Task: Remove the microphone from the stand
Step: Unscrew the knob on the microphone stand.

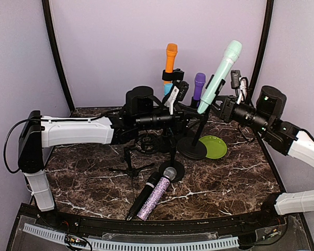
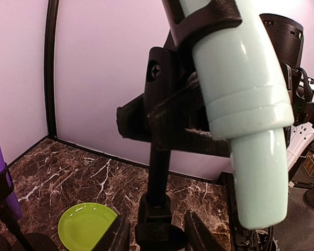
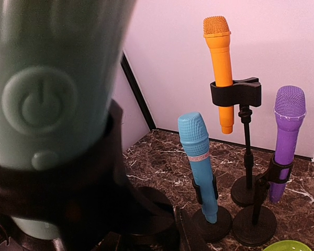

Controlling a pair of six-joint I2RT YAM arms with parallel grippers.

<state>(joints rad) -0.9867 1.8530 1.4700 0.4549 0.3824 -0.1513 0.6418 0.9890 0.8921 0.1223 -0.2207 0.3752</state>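
Mint microphone point(image 1: 220, 72), its stand clamped by right tool point(image 1: 214, 102), should slide along the stand point(image 2: 158, 178) clip's axis; part-open left tool point(image 2: 157, 235) straddles its post.

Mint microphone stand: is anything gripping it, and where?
Left gripper straddles the stand's pole below the clip, contact unclear; the right gripper holds the stand just below the clip.

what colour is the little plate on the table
Lime green. The plate shows best in the top external view.
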